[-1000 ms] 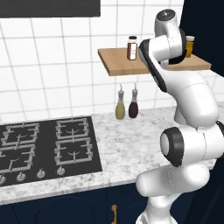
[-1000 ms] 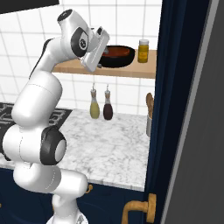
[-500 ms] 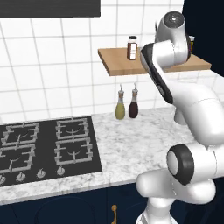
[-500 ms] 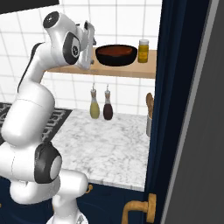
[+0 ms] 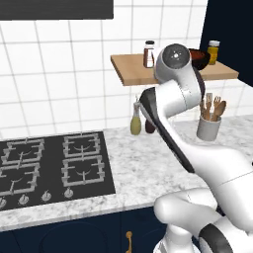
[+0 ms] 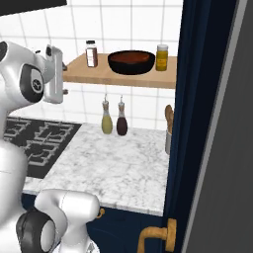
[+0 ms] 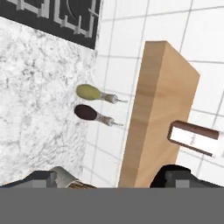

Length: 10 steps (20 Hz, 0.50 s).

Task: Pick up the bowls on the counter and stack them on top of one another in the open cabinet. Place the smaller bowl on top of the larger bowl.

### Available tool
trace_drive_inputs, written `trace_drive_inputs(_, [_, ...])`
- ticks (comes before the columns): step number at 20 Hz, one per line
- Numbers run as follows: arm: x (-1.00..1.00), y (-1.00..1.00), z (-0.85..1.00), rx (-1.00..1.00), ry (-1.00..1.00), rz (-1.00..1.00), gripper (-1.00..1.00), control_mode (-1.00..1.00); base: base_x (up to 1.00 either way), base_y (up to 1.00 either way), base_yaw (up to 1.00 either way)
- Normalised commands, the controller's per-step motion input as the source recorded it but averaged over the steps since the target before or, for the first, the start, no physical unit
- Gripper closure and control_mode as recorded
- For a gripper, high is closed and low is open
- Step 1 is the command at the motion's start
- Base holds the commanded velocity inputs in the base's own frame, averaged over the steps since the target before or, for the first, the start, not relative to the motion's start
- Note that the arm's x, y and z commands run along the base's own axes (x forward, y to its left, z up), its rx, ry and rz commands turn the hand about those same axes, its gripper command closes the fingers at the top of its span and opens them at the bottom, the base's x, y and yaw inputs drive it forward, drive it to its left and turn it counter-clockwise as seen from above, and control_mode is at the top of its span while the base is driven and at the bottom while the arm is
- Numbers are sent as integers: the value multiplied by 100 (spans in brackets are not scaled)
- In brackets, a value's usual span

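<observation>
Right base view, with the wooden shelf [image 6: 118, 74] as the landmark: the robot's white hand stands upright just off the shelf's left end, and the claw's two fingers stick out from its right side, one about level with the board and the other below it. Its fingers are wide apart, and nothing can be seen between them. On the shelf, going left to right, stand a dark-capped spice jar [image 6: 91, 53], then the larger bowl [image 6: 131, 63], glossy black, at about the middle of the board, with the smaller bowl [image 6: 130, 57] resting inside it, its reddish-brown rim just showing above the black one. Just beside the bowls on the right is a yellow jar [image 6: 161, 57]. Under the shelf, against the tiled wall, a yellow-green bottle [image 6: 106, 121] and a dark bottle [image 6: 121, 123] stand side by side on the worktop [image 6: 123, 158].

In the left base view the arm covers most of the black bowl [image 5: 200, 60] on the shelf [image 5: 133, 69], and a grey utensil cup [image 5: 208, 127] stands on the worktop [image 5: 148, 163] below the shelf's right part. The black gas hob [image 5: 54, 165] lies well to the left of the shelf.
</observation>
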Motion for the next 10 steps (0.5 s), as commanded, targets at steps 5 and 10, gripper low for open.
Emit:
trace_drive_inputs(5, [-85, 100, -87, -4, 23, 5, -100, -100, 0, 0, 0])
trace_drive_inputs(10, [-4, 19, -11, 1, 5, 3, -100, -100, 0, 0, 0])
